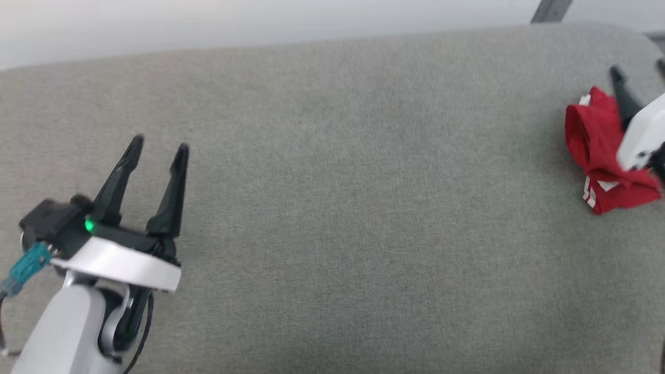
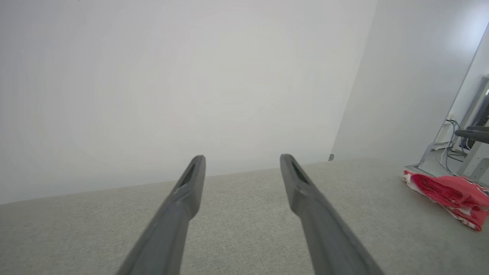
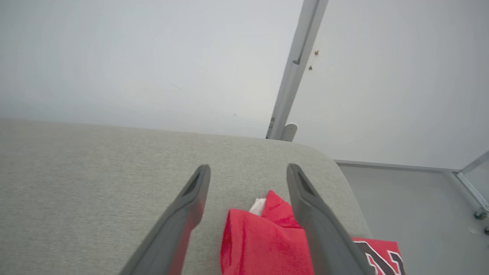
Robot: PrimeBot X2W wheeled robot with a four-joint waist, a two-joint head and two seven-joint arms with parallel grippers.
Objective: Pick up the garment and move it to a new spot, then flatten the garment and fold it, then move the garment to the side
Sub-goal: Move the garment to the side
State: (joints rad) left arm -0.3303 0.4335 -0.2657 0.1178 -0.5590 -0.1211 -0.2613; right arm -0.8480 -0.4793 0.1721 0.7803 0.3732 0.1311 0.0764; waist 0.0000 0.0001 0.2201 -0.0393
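Observation:
The garment [image 1: 592,135] is a bunched red heap with white stripe trim at the far right of the grey cushioned surface [image 1: 332,208]. My right gripper [image 1: 639,67] hovers over it, open. In the right wrist view the red garment [image 3: 259,244] lies low between the spread fingers of that gripper [image 3: 248,170], and black white-outlined lettering shows at the lower right. The fingers do not touch the cloth. My left gripper [image 1: 158,145] is open and holds nothing at the lower left, far from the garment. The left wrist view shows this gripper [image 2: 241,160] with the garment [image 2: 447,191] off to the right.
The cushion's rounded far right corner [image 3: 328,160] ends just beyond the garment, with bare floor [image 3: 420,206] past it. A white wall runs behind the surface, with a grey metal post [image 3: 294,68]. A stand with cables [image 2: 458,145] is at the right.

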